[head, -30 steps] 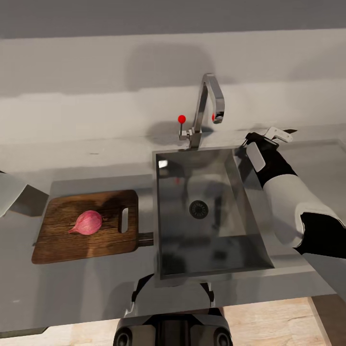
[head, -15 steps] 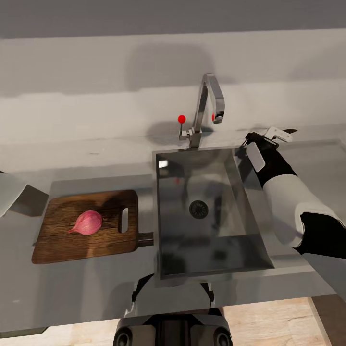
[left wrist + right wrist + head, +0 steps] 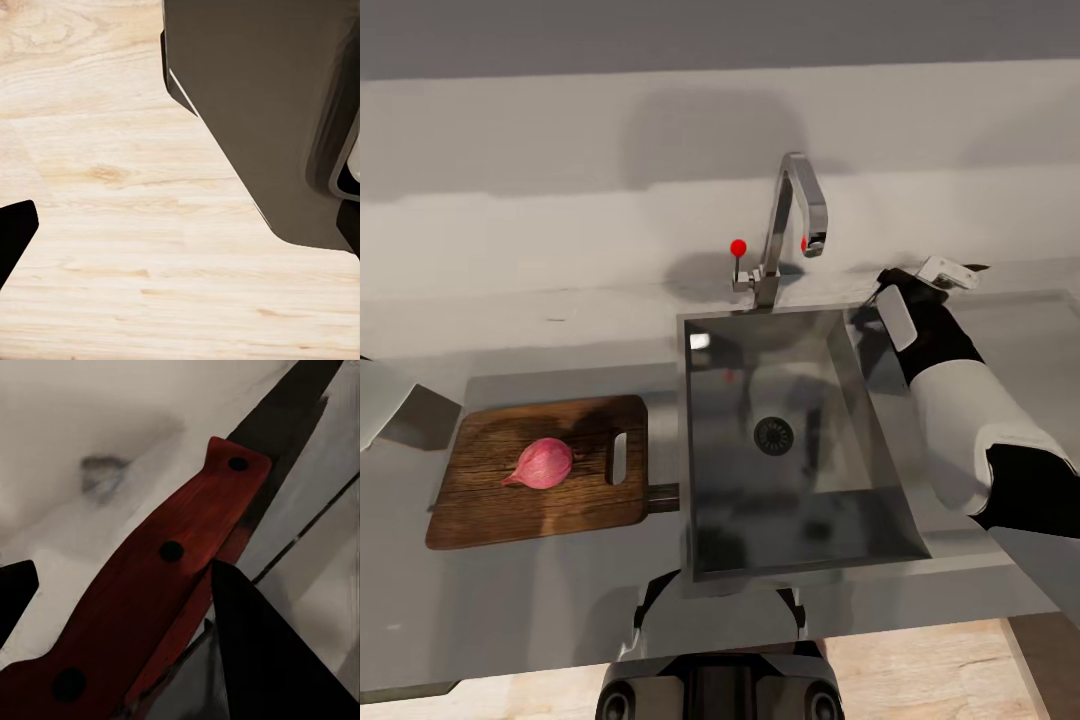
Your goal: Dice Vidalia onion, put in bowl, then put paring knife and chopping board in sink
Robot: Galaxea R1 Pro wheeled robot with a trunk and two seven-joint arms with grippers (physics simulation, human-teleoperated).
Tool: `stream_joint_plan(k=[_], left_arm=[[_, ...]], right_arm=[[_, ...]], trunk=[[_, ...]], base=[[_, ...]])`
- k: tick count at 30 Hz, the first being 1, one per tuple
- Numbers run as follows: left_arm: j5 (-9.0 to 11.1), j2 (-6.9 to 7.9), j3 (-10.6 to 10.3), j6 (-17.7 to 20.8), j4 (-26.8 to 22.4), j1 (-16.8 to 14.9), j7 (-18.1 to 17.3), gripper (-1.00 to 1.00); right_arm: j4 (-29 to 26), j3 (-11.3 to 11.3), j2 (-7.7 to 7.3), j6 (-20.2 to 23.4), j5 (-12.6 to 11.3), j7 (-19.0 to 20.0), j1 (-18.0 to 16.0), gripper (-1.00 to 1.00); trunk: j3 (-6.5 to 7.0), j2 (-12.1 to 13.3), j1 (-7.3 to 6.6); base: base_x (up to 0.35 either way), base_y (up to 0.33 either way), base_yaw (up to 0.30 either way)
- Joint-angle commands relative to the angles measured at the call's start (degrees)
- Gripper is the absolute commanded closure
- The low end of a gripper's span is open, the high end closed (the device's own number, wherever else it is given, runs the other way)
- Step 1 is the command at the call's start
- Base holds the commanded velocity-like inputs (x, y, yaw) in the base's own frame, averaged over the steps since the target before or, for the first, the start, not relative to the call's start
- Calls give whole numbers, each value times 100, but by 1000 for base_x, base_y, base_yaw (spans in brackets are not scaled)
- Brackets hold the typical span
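My right hand [image 3: 932, 287] just nudged toward the right edge of the frame, over the paring knife [image 3: 142, 607]. It isn't clenched. Onion [image 3: 541, 463] waits on the board [image 3: 490, 505].

Sink [image 3: 860, 400]: basin open from above to your gripper; the faucet [image 3: 792, 225] stands over its far rim, blocking the far centre.
Chopping board [image 3: 490, 500]: left of the sink; your approach from above is open, with the Vidalia onion [image 3: 542, 464] taking its middle.
Countertop [image 3: 540, 590]: the near strip gives you bare room.
Right of the sink: your right arm [image 3: 960, 410] fills this side, its right gripper [image 3: 925, 285] at the far right corner, seemingly close over the paring knife [image 3: 142, 607].
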Motion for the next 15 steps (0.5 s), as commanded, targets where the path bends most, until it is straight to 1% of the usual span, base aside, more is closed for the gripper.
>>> stream_joint_plan(k=[1, 6, 15], left_arm=[[37, -6, -48, -40, 26, -9, 7, -100], [37, -6, -48, -40, 26, -9, 7, -100], [37, -1, -48, -40, 26, -9, 7, -100]], right_arm=[[-35, 7, -2, 37, -48, -80, -2, 100], [-88, 4, 0, 118, -53, -194, -2, 100], [-376, 7, 21, 357, -49, -231, -2, 100]], trunk=[[-7, -9, 3], [-7, -9, 3], [-7, -9, 3]], base=[[0, 0, 0], [0, 0, 0], [0, 0, 0]])
